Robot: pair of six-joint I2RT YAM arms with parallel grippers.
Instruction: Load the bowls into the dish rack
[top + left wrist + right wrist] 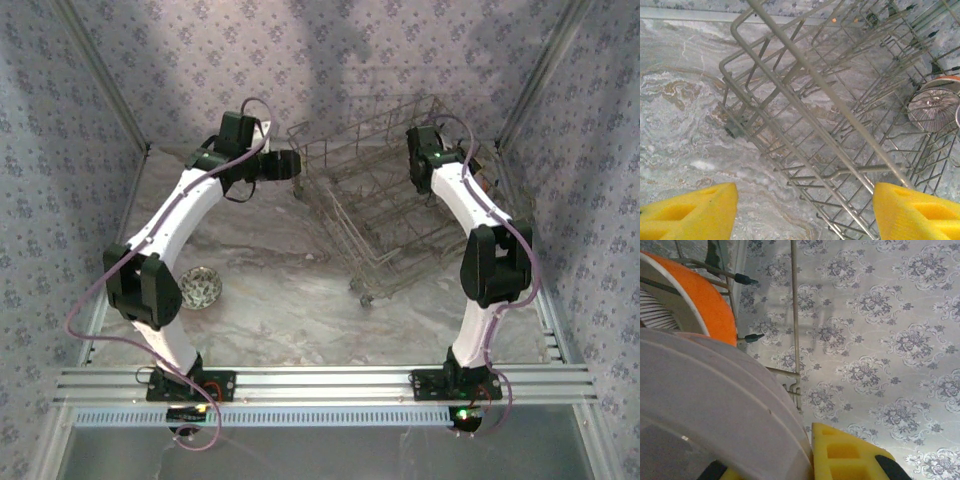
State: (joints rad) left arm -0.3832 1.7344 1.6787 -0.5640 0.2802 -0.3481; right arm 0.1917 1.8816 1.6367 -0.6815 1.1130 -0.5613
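One smooth lavender-grey bowl point(715, 400), round orange bowl point(710, 300), wire dish rack point(830, 93)

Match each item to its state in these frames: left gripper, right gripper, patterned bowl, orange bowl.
1. left gripper
2. right gripper
3. patterned bowl
4. orange bowl

A. lying on the table, outside the dish rack
B. shut on the pale grey bowl at its rim
C. standing on edge among the dish rack tines
D. open, holding nothing

Pairs: 1-D, 2-B, 3-A, 4-C
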